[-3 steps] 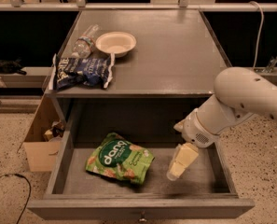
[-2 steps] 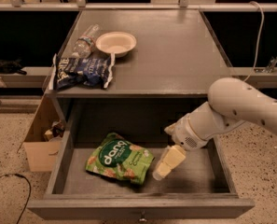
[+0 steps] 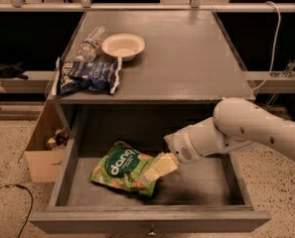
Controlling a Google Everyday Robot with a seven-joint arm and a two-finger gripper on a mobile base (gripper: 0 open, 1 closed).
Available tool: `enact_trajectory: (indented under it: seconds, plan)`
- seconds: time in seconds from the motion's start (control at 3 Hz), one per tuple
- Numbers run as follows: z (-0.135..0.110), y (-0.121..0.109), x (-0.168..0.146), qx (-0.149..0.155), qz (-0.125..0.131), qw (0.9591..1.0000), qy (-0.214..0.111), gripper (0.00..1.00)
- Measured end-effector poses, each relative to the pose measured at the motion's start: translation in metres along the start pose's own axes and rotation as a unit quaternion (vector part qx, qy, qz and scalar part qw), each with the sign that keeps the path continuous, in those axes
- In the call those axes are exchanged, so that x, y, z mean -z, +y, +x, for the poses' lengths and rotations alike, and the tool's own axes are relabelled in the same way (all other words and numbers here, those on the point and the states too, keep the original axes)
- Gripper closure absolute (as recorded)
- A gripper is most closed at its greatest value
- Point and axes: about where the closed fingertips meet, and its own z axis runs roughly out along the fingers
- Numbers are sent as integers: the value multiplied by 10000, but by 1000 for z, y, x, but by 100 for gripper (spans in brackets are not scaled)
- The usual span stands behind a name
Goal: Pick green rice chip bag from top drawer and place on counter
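The green rice chip bag [image 3: 121, 171] lies flat on the bottom of the open top drawer [image 3: 206, 181], left of centre. My gripper [image 3: 156, 169] reaches in from the right on a white arm, and its yellowish tip sits at the bag's right edge, touching or just over it. The counter [image 3: 186, 58] is the grey cabinet top above the drawer.
On the counter's left side lie a dark blue and white snack bag [image 3: 86, 76], a clear plastic bottle [image 3: 90, 43] and a white bowl [image 3: 123, 45]. A cardboard box [image 3: 43, 148] stands on the floor left of the drawer. A cable [image 3: 8, 188] runs across the floor.
My gripper has moved left across the drawer, from its right part to the right edge of the green bag. The bag has not moved.
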Motion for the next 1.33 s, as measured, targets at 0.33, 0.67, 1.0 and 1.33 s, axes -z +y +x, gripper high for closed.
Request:
enact_trajectory:
  seconds: [0.33, 0.67, 1.0, 1.33]
  plan:
    - [-14, 0, -16, -82, 292, 9995, -120, 0]
    - [-9, -10, -33, -80, 659, 9978, 81, 0]
    - [15, -29, -42, -203, 943, 9948, 321, 0]
    - [41, -37, -50, -397, 1133, 9917, 470, 0]
